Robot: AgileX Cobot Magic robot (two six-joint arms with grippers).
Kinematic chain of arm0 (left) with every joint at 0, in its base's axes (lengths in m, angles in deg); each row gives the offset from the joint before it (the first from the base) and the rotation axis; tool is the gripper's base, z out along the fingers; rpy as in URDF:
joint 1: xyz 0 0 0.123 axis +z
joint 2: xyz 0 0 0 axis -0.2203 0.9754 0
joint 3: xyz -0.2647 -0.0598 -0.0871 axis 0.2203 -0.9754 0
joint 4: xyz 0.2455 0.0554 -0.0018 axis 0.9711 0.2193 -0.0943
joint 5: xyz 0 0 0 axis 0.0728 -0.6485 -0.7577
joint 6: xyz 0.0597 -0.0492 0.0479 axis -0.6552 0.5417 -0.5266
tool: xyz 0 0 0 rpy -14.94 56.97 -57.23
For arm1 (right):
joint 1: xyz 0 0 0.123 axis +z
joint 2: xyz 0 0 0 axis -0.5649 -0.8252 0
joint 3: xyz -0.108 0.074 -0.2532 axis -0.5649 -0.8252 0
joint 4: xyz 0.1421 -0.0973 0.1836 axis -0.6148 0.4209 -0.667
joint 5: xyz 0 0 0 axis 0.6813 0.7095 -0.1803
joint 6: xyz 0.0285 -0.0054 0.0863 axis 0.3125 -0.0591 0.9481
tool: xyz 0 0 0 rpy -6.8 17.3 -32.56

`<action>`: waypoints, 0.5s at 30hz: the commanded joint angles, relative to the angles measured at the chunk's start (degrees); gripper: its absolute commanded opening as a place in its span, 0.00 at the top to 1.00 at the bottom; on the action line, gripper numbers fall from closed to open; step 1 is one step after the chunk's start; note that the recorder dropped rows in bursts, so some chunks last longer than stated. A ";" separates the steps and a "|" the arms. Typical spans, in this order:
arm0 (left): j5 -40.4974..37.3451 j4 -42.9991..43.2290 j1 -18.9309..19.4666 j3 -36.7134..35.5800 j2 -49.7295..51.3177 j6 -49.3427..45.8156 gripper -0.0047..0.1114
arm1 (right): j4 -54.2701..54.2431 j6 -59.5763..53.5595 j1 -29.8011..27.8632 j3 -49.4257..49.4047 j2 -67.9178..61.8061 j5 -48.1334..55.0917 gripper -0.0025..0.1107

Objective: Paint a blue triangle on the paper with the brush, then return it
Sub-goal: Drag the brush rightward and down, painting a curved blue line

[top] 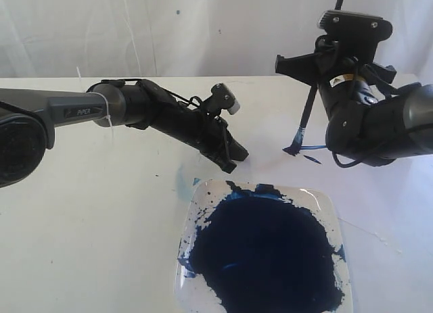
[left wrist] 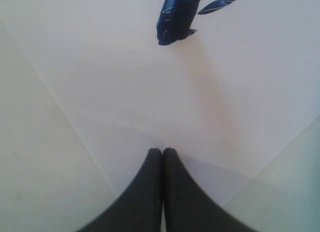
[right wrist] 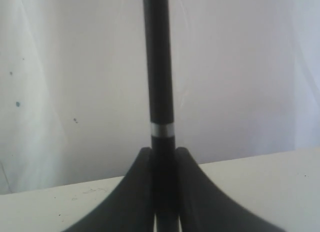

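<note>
Between the fingers of the right tool (top: 313, 72) the brush (top: 306, 117) is clamped partway along its black handle. The handle slopes down from that grip to the paper (left wrist: 125, 81), and its dark tip meets the sheet below the tool. The other end of the handle rises past the tool against the white backdrop (right wrist: 240, 66), with a thin silver band just above the fingers (right wrist: 142, 164). Beside the brush tip, under the right tool, lie the rough bright strokes of the blue triangle (top: 311, 149), narrow and only partly closed. The left tool (top: 235, 157) reaches in low over the table (top: 101, 211), its fingers (left wrist: 150, 182) pressed together with nothing between them. They sit over the near corner of the paper, though it cannot be told whether they touch the sheet. Straight ahead of those closed tips, well out on the paper, sits a glossy dark-blue blob (left wrist: 177, 16) with a short blue stroke beside it. Whether that blob is wet bristles or laid paint cannot be told. Just beyond the left tool's tips and lower than both tools, the clear square dish (top: 327, 206) holds a wide dark-blue paint pool (top: 264, 252).
</note>
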 commanded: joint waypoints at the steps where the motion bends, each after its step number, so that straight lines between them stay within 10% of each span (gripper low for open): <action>1: -1.58 -0.36 -0.17 0.16 -0.24 -0.41 0.96 | -3.91 -2.79 -0.08 -0.17 1.00 1.44 0.98; 15: -1.70 -0.36 -0.17 0.16 -0.24 -0.41 0.96 | -15.38 -14.64 -0.08 -2.08 4.31 3.13 0.98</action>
